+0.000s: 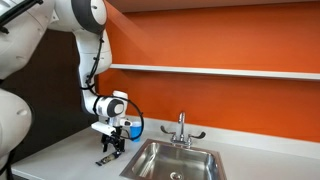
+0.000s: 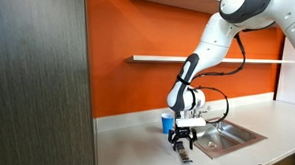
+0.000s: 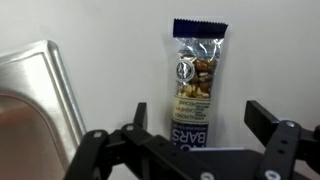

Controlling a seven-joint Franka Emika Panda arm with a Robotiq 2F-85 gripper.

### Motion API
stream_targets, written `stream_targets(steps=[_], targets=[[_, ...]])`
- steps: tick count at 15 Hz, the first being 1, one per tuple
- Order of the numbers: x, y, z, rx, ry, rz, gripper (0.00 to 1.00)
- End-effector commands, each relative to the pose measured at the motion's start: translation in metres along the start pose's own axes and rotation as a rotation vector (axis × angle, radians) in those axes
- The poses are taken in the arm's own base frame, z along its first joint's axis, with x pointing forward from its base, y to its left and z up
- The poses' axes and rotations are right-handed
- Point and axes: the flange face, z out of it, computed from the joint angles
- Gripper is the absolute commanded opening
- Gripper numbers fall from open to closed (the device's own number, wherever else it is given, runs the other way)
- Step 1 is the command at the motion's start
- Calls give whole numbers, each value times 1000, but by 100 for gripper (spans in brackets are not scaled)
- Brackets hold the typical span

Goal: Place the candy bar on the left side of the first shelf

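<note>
Wrist view, candy bar [image 3: 196, 85] lying between parted fingers [image 3: 263, 118]

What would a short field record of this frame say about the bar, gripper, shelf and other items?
candy bar: lying flat on the countertop, beside the sink
gripper: open, low over the bar, one finger on each side
first shelf: on the orange wall, bar not yet there
blue cup: on the countertop near the wall
</note>
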Motion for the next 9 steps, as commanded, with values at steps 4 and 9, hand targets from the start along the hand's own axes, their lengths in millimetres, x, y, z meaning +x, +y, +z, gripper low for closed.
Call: stream_targets(steps=[4, 9], targets=[[4, 6, 3, 18, -11, 6, 100], [4, 8, 7, 18, -18, 13, 100]])
